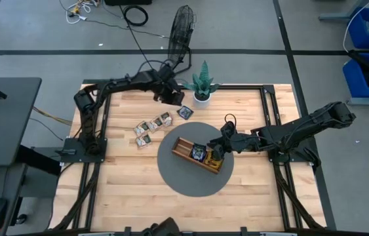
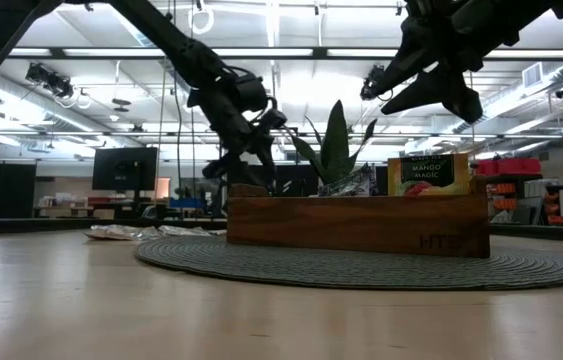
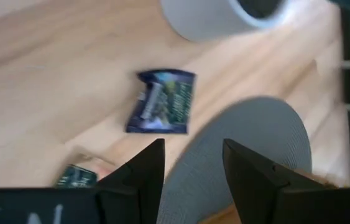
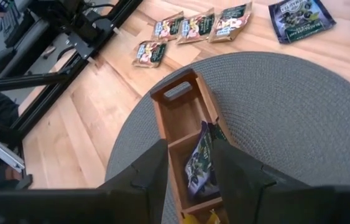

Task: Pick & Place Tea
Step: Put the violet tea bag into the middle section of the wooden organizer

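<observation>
Hovering near the table's far edge, your left gripper (image 3: 190, 171) stands open and empty above a navy sachet (image 3: 161, 101); your right gripper (image 4: 190, 165) hangs open over the wooden tray (image 4: 184, 106).

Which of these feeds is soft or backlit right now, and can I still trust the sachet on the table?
Left wrist view: motion-soft, yet the navy sachet reads clearly ahead of the left gripper, whose jaws stand open. Low view: ceiling lights backlight both arms into silhouettes; the wooden tray stays readable. Right wrist view: sharp, right gripper over the tray. High view: evenly lit.
</observation>
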Motion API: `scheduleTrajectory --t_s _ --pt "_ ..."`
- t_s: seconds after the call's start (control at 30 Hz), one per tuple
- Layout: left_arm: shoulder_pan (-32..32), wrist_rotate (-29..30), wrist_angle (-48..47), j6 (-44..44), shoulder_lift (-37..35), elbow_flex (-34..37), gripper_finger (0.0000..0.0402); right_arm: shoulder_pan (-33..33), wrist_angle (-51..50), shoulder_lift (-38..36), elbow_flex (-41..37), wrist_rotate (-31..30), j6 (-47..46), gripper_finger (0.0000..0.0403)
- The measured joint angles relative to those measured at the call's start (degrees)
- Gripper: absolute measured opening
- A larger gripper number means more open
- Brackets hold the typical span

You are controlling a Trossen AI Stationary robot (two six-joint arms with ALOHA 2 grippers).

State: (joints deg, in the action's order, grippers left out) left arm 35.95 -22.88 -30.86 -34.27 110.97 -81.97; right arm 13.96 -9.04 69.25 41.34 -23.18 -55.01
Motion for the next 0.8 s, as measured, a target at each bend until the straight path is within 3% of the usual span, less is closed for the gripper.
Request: scheduleTrajectory --t_s 0.13,0.3,0.37,0.63,0.8 --pt "0.52 0.39 1.80 -4.60 0.68 0.01 0.0165 0.00 0.00 0.00 0.00 -0.35 0.93 0.0135" --pt "0.25 -6.58 3.66 -11.57 2.94 0.04 0.0165 0.00 -0.62 0.00 0.00 -0.65 1.97 0.0135" --pt "0.10 -6.52 3.95 -12.30 3.53 0.07 0.0165 0.00 -0.93 0.00 0.00 -0.64 1.97 0.0135" --pt "0.30 -5.90 3.64 -14.44 5.91 0.07 0.0165 0.00 -1.64 0.00 0.00 -0.59 1.99 0.0135" --pt "-0.37 -9.94 -0.19 -8.23 5.68 0.09 0.0165 -0.02 -0.53 0.00 0.00 -1.78 2.64 0.0135"
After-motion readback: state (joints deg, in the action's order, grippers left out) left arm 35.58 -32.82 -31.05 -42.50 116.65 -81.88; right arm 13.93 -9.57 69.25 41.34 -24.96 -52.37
